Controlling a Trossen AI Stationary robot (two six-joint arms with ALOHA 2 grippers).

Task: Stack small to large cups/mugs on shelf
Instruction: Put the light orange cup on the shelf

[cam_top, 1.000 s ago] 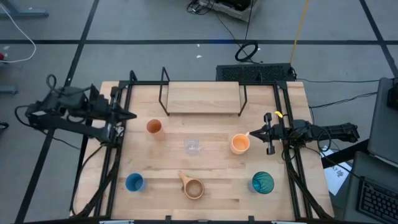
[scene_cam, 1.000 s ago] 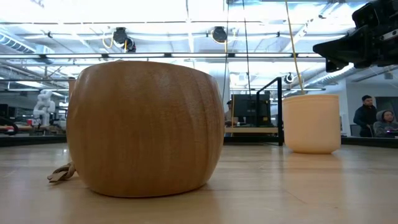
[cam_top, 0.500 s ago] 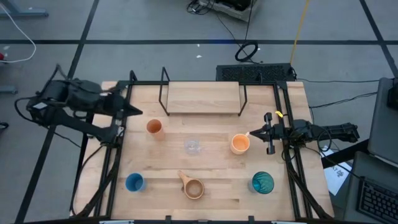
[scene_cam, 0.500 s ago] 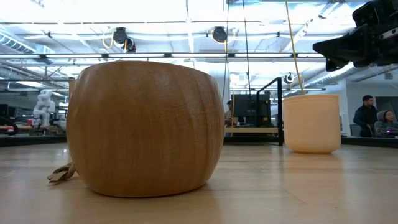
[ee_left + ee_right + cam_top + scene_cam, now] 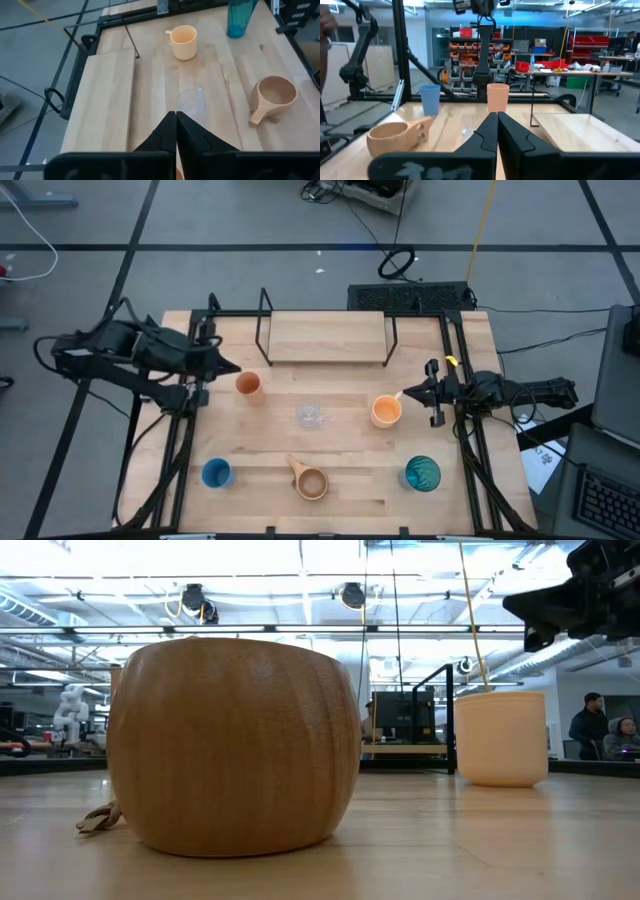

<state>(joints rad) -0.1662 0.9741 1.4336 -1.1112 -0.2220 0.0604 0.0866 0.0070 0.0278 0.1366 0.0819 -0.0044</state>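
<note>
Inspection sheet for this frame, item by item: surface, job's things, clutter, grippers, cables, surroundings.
Surface: wooden table, dark rail frame along its sides.
Job's things: shelf bare; orange cup, second orange cup, clear cup, blue cup, tan mug and teal tumbler all on the table, none stacked.
Clutter: nothing seen.
Grippers: left gripper shut, empty, beside the first orange cup; right gripper shut, empty, by the second.
Cables: coil and leads on the floor.
Surroundings: workshop racks; people in the background.

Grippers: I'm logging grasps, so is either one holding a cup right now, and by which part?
Nothing is held. The left gripper is shut and empty near an orange cup; the right gripper is shut and empty beside the other orange cup.
</note>
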